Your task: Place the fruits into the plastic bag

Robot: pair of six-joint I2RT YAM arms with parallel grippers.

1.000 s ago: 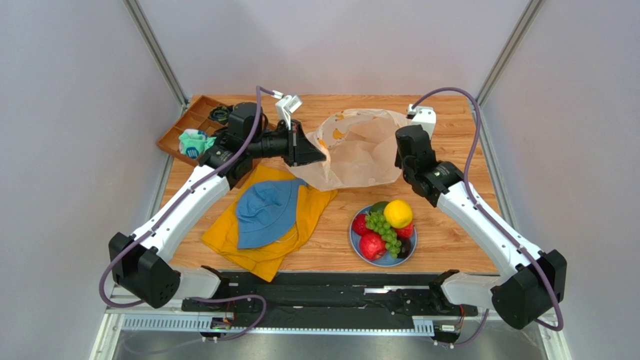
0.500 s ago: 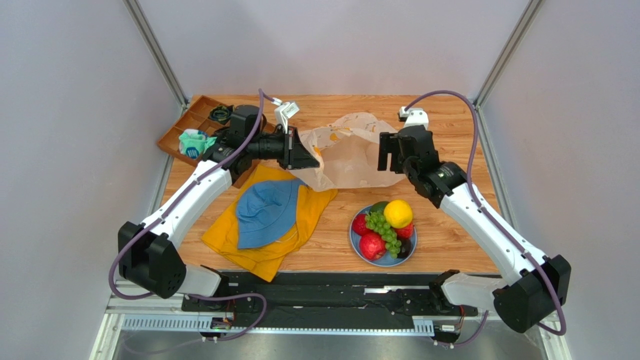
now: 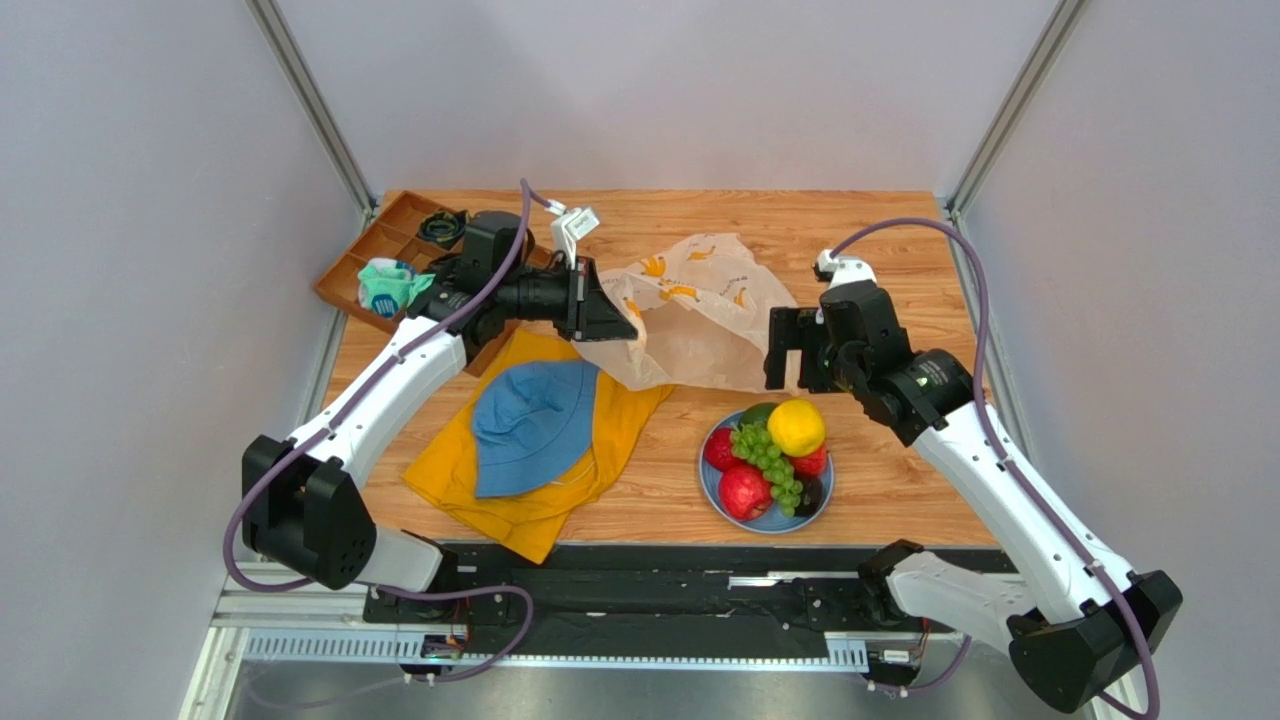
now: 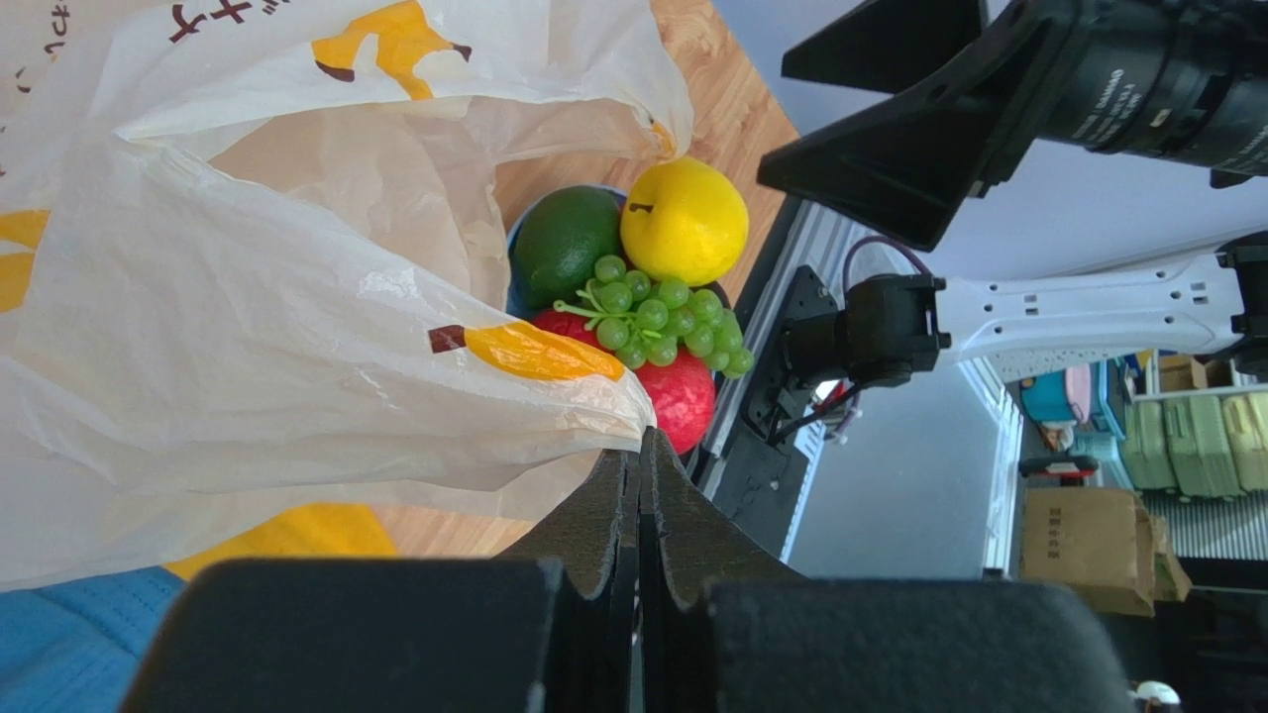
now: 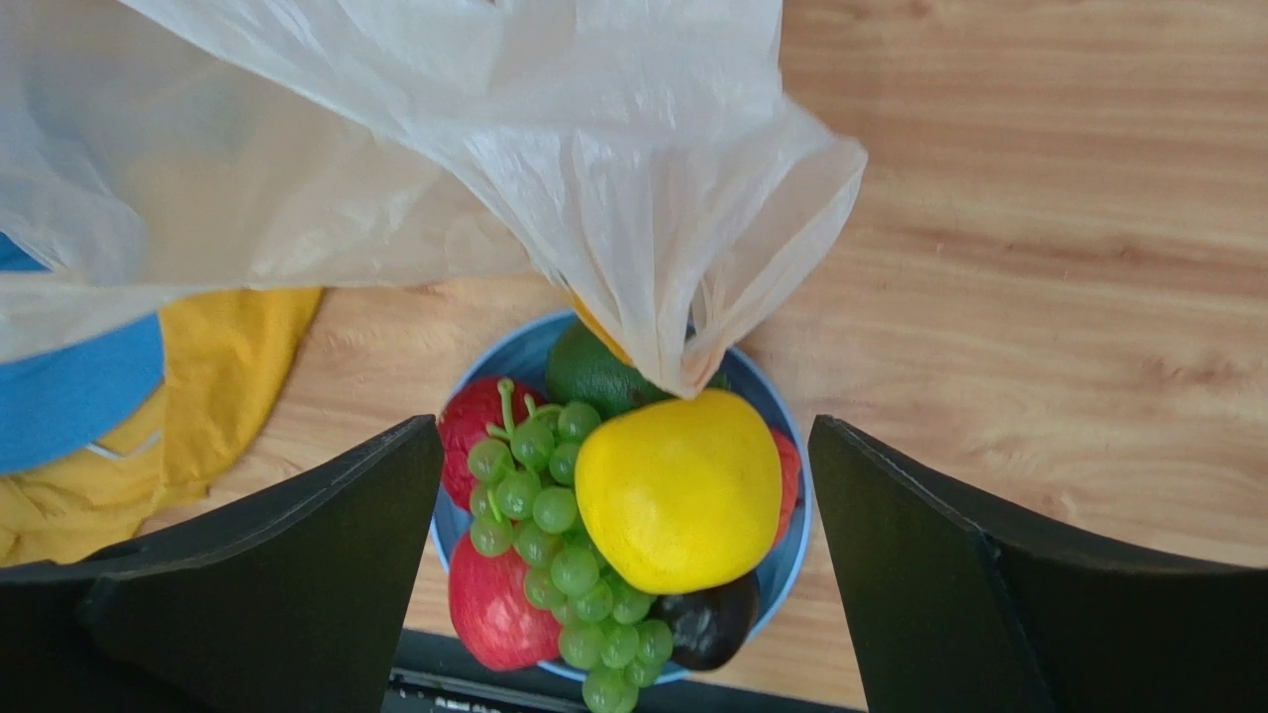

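Observation:
The plastic bag (image 3: 699, 308) lies crumpled on the wooden table, its left edge lifted. My left gripper (image 3: 613, 318) is shut on that edge; in the left wrist view the film runs into the closed fingertips (image 4: 643, 446). The fruits sit piled on a blue plate (image 3: 706, 477): a yellow lemon (image 3: 796, 426), green grapes (image 3: 766, 450), red fruits (image 3: 742, 491), a green fruit (image 3: 759, 413) and a dark plum (image 3: 809, 498). My right gripper (image 3: 786, 350) hangs open above the plate's far side. In the right wrist view the lemon (image 5: 677, 487) lies between its fingers, with a bag corner (image 5: 700, 320) drooping over the fruits.
A yellow cloth (image 3: 451, 473) with a blue hat (image 3: 534, 420) on it lies left of the plate. A brown compartment tray (image 3: 383, 248) with small items stands at the back left. The bag's near edge hangs close to the plate.
My right gripper has opened, let go of the bag and pulled back over the plate. The bag has slumped lower and flatter. My left gripper keeps its hold and has shifted slightly left.

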